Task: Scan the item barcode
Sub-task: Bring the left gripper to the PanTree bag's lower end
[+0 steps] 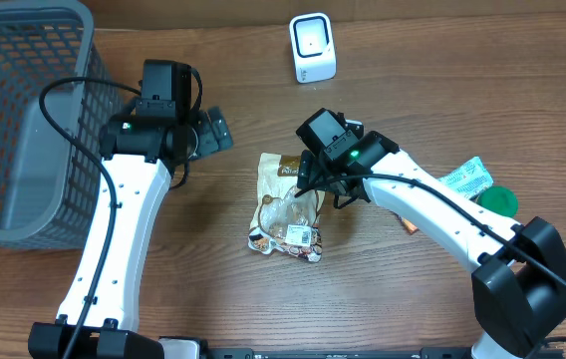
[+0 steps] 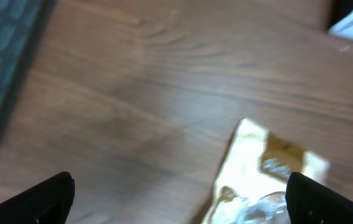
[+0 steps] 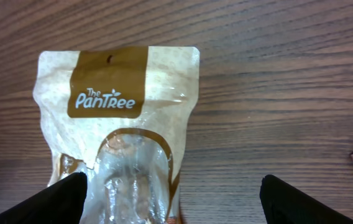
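Far left sits the grey plastic mesh basket [image 1: 24, 120], out of the action and probably there for finished items. Just right of it, the left hand [image 1: 211, 133] hovers over bare bench [image 1: 213, 289], fingers spread wide with nothing between them. It is on the move.

In the middle lies the tan and brown snack pouch with a clear window [image 1: 285, 207], flat on the bench, printed face up. A small white label [image 1: 303, 236] shows at its near end; that may be the barcode, though it's too small to read.

The right hand [image 1: 313, 181] hangs directly over the pouch's far half, fingers apart, gripping nothing. The wrist view shows the pouch lying free below and between them. My read: it's lined up for a pick.

At the far edge stands the small white box-shaped scanner [image 1: 313, 48], well apart from the pouch, so a lift and carry is needed. Far right, a round green lid [image 1: 497, 199] and a white-and-green packet [image 1: 465, 178] wait.
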